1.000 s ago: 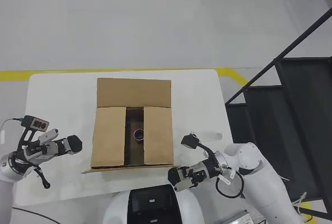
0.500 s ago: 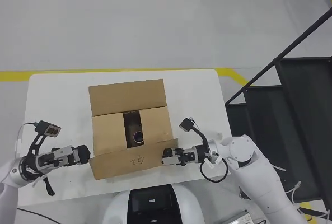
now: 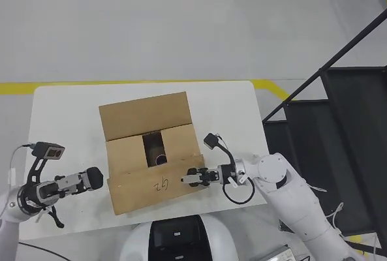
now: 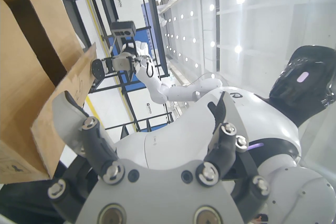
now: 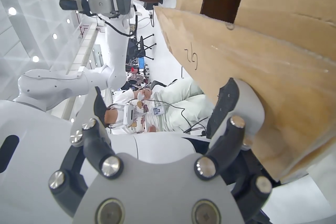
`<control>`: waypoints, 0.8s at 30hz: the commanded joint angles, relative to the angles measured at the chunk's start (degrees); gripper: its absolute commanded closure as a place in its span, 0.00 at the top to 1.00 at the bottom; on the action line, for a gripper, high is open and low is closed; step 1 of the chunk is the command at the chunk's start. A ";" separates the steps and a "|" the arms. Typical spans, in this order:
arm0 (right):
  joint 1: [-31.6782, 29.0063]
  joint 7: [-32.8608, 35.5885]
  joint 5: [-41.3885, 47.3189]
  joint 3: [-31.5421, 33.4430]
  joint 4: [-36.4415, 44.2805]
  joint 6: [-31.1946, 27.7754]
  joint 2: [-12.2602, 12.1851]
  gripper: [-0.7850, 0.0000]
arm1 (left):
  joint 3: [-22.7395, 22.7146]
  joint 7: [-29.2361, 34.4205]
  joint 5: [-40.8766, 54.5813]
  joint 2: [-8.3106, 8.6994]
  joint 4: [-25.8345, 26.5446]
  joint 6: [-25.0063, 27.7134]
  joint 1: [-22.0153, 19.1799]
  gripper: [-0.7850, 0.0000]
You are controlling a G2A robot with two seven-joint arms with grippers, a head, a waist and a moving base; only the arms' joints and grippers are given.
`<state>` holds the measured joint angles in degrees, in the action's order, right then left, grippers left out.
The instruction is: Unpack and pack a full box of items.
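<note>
A brown cardboard box [image 3: 144,114] stands in the middle of the white table [image 3: 62,117]. Its far flap lies back, and the two side flaps leave a dark gap where a round dark item [image 3: 159,158] shows. The near flap [image 3: 155,184], marked with handwriting, is tilted up. My left gripper [image 3: 94,177] is open at that flap's left end, one finger [image 4: 67,114] just short of the cardboard [image 4: 26,64]. My right gripper [image 3: 192,177] is open at the right end, with one finger [image 5: 233,101] pressed against the flap [image 5: 275,64].
The table's near edge runs just below the box. A black metal stair frame [image 3: 337,117] stands off the table's right side. Bare tabletop lies left of the box and beyond it.
Both grippers have moved in to the ends of the near flap. The flap has risen from hanging down to tilted up, and the box has turned slightly and shifted left.
</note>
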<state>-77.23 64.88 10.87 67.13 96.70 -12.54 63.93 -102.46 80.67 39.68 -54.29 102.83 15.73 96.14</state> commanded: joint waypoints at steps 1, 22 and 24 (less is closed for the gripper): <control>0.63 -0.57 -0.43 -0.50 -0.31 0.37 0.03 1.00 | 1.17 1.19 -4.03 0.15 0.26 -0.15 0.11 1.00; 9.91 -11.78 -6.57 2.81 -2.68 -5.60 -0.21 1.00 | 7.64 -11.75 -21.97 0.19 -0.40 3.62 -0.18 1.00; 12.81 -13.55 -7.74 2.18 -5.67 -5.16 0.07 1.00 | 7.33 -11.95 -21.67 0.25 -0.06 3.77 0.24 1.00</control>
<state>-66.39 52.43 3.88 69.74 93.03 -18.00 63.84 -94.93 68.86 17.82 -54.07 102.54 19.40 96.10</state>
